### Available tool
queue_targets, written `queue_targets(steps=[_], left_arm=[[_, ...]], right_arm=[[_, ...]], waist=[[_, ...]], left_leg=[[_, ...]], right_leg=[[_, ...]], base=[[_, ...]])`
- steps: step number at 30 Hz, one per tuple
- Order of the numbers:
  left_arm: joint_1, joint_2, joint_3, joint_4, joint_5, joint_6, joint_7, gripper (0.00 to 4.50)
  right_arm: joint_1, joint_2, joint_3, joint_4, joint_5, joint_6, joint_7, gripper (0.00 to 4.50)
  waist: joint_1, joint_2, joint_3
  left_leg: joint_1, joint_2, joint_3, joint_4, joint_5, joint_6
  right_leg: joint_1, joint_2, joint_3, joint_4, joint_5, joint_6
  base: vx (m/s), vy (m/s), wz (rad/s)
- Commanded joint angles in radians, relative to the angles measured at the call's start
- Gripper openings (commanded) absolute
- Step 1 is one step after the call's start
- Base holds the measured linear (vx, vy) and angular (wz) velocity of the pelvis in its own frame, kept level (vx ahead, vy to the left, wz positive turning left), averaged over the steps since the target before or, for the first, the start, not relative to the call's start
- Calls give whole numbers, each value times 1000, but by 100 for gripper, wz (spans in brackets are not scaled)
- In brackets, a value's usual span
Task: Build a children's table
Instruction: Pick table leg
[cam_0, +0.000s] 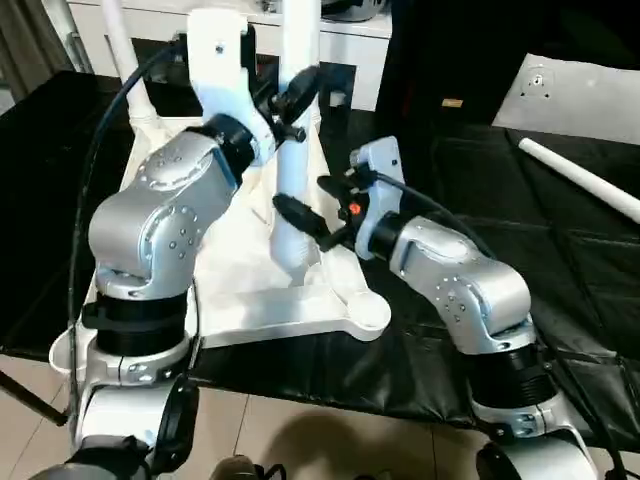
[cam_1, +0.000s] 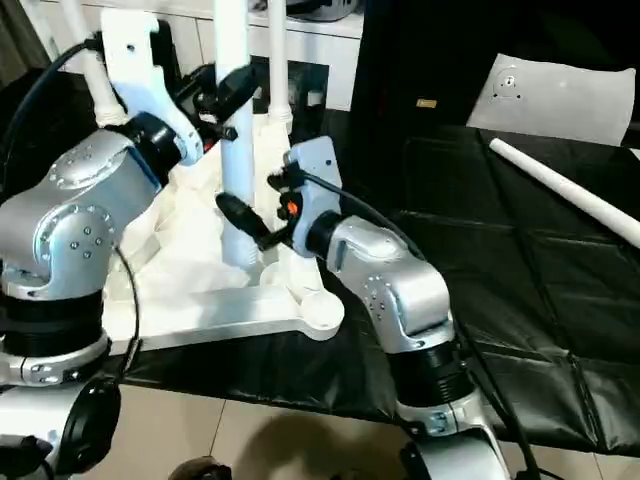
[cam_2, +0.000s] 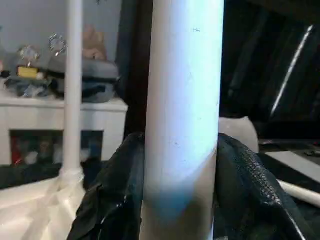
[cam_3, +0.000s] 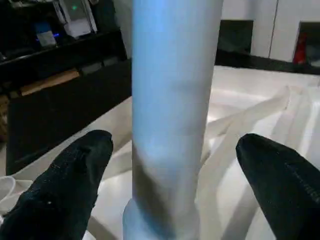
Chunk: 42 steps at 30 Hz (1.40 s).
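Seating the upright leg (cam_0: 297, 120) into its socket looked to be the step in hand, and doing it well called for keeping the tube plumb. The left gripper (cam_2: 181, 200) was clamped on the leg, its black fingers (cam_2: 117, 195) pressed against both sides of the tube. Lower down, the right gripper (cam_3: 172, 175) stood spread wide, its fingers (cam_3: 70, 180) clear of the tube on either side and holding nothing. Beneath those fingers lay the tabletop (cam_0: 300, 310), ribbed underside up on the black table cover (cam_0: 540, 240), with the leg's foot hanging above it just below the right fingertips. Another leg (cam_2: 73, 90) stood behind the left fingers, already in its corner. A spare leg (cam_0: 580, 178) lay well apart from both grippers. Judging from this, the right fingers should close low and steady the base while the left pressed straight down.
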Motion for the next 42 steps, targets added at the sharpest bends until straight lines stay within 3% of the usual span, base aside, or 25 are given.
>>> queue_targets(steps=[1, 14, 16, 18, 20, 25, 26, 28, 32, 34, 42], left_arm=[[-16, -10, 12, -26, -23, 15, -4, 172], [-28, -13, 14, -62, -62, 57, -14, 172], [-30, -12, 15, -68, -66, 62, -12, 172], [-28, -10, 19, -75, -70, 68, -11, 172], [-24, -10, 21, -78, -71, 71, -12, 172], [-15, -10, 24, -76, -73, 76, -8, 172], [-16, -6, 22, -74, -71, 74, -10, 172], [-20, -8, 24, -65, -66, 66, -4, 172], [-18, 3, 12, -58, -43, 64, 1, 172], [-18, -8, 29, -59, -66, 69, -3, 242], [-5, 19, 44, -75, -105, 88, -50, 242]], right_arm=[[0, 2, 4, 14, 0, 11, -10, 403], [-4, 13, -8, 47, 5, -2, -2, 300], [-2, 8, -9, 44, 9, 1, 6, 279], [0, 4, -5, 38, 5, -3, 11, 271], [2, 3, 1, 32, 1, -9, 15, 245], [9, 4, 14, 23, -24, -52, 9, 202], [11, 7, 16, 22, -34, -74, 1, 202], [12, -1, 32, 16, -71, -108, -21, 196], [9, 9, 6, 7, -21, -45, -7, 191], [8, 9, 2, 7, -16, -50, -2, 191], [10, 8, -6, -13, 37, -45, 59, 191]], waist=[[-5, 3, -71], [-5, 2, -71], [-5, -4, -71], [-7, 2, -71], [-8, -2, -71], [-9, -1, -71], [-8, 5, -72], [-10, 0, -71], [-11, -1, -72], [-11, 0, -72], [-14, 0, -72]], left_leg=[[12, 33, 0, -84, -155, -67], [13, 34, 0, -85, -153, -66], [11, 33, 1, -84, -146, -63], [13, 34, 1, -84, -139, -64], [13, 33, 1, -84, -142, -66], [12, 33, 2, -83, -140, -66], [13, 33, 1, -82, -140, -67], [13, 33, 2, -83, -147, -71], [13, 33, 1, -83, -151, -62], [13, 33, 1, -83, -147, -63], [12, 33, 1, -83, -146, -61]], right_leg=[[53, -59, 49, -71, -155, -133], [52, -58, 48, -71, -157, -128], [54, -58, 48, -70, -158, -127], [51, -58, 49, -70, -160, -123], [52, -56, 49, -71, -154, -122], [52, -57, 49, -71, -145, -126], [52, -57, 49, -69, -141, -128], [52, -55, 48, -72, -148, -127], [54, -54, 49, -70, -147, -124], [54, -56, 49, -70, -142, -127], [54, -55, 48, -69, -141, -134]], base=[[0, 0, 0], [0, 0, 0], [0, 0, 0], [0, 0, 0], [0, 0, 0], [0, 0, 0], [0, 0, 0], [0, 0, 0], [0, 0, 0], [0, 0, 0], [0, 0, 0]])
